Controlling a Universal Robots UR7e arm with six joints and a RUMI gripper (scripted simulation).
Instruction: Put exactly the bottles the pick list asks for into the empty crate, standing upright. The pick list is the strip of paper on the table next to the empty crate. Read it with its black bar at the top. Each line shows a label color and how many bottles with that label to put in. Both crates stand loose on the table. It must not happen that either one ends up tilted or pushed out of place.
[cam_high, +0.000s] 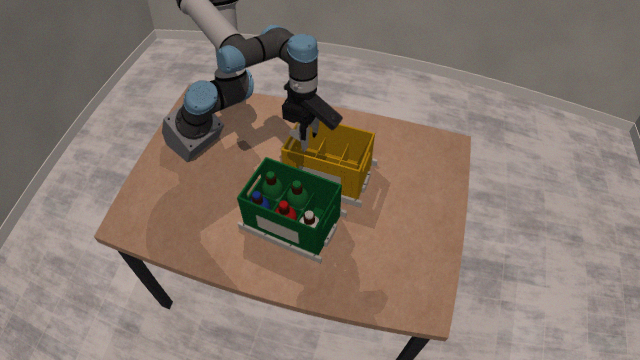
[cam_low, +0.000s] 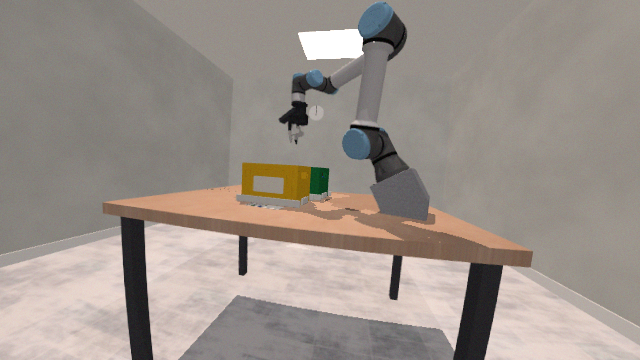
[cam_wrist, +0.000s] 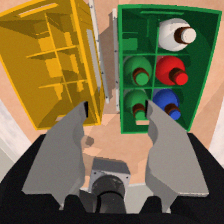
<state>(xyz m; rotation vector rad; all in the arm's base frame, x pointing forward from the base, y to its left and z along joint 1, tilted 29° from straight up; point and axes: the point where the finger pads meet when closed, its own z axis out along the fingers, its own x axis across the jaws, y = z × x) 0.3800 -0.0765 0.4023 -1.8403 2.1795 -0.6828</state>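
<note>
The empty yellow crate (cam_high: 330, 157) with its dividers stands behind the green crate (cam_high: 284, 199). The green crate holds two green-label bottles (cam_high: 271, 185) (cam_high: 297, 192), one blue (cam_high: 259, 199), one red (cam_high: 285, 209) and one white (cam_high: 309, 217). My gripper (cam_high: 304, 140) hangs high above the yellow crate's left end, open part way and empty. In the wrist view the gripper's fingers frame the gap between the yellow crate (cam_wrist: 50, 65) and the green crate. The pick list is not legible in any view.
The robot base (cam_high: 192, 132) stands at the table's back left corner. Both crates rest on pale skids near the table's middle. In the exterior view the yellow crate (cam_low: 274, 184) hides most of the green crate (cam_low: 319, 181).
</note>
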